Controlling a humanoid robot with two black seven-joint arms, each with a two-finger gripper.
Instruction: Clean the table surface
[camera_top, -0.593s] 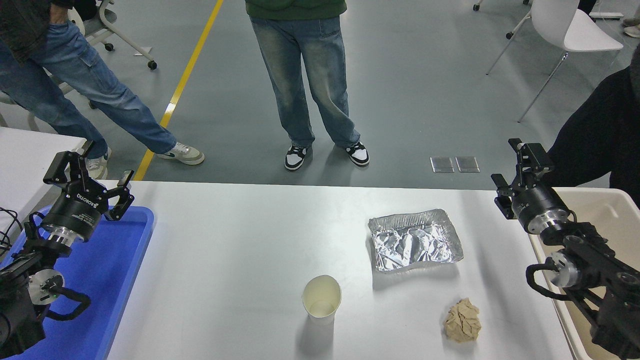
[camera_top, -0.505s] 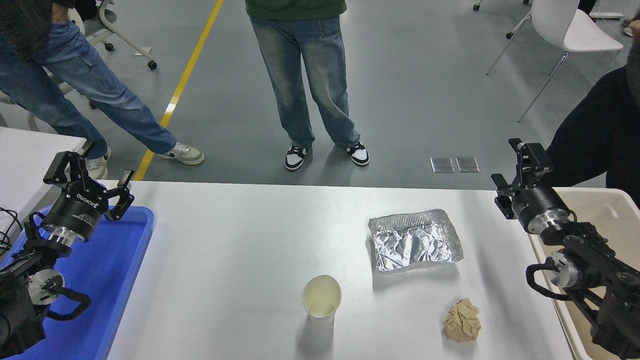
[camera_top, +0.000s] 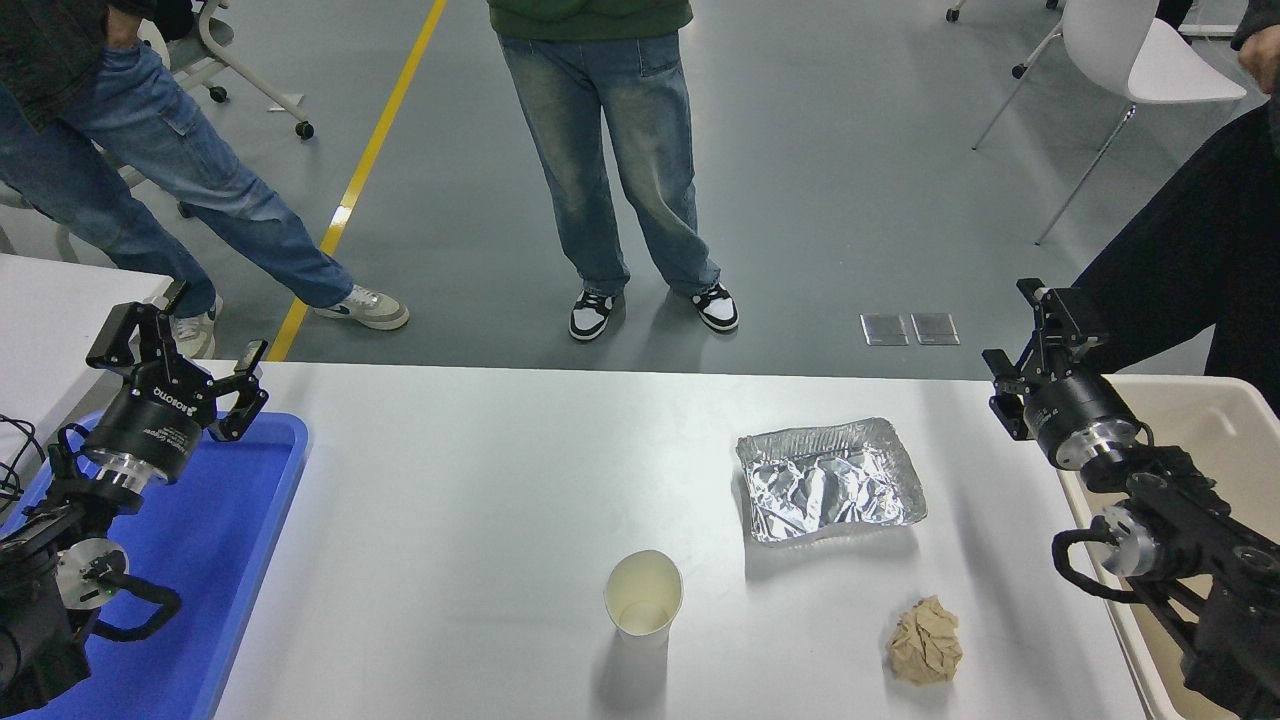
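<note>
The white table surface (camera_top: 480, 500) fills the lower picture. On it stand an upright, empty paper cup (camera_top: 644, 596), a crumpled foil tray (camera_top: 828, 478) and a crumpled brown paper ball (camera_top: 925, 641). My right gripper (camera_top: 1015, 325) is open and empty above the table's far right edge, well right of the foil tray. My left gripper (camera_top: 185, 345) is open and empty, parked over the blue tray at the far left.
A blue plastic tray (camera_top: 230, 560) lies at the table's left end and a beige bin (camera_top: 1225, 430) at its right end. People stand at the far side; a dark-sleeved person (camera_top: 1190, 270) is close behind my right gripper. A white chair (camera_top: 1130, 60) stands far right.
The dark-clothed person at the right has shifted and risen a little. Both arms and the things on the table have stayed put.
</note>
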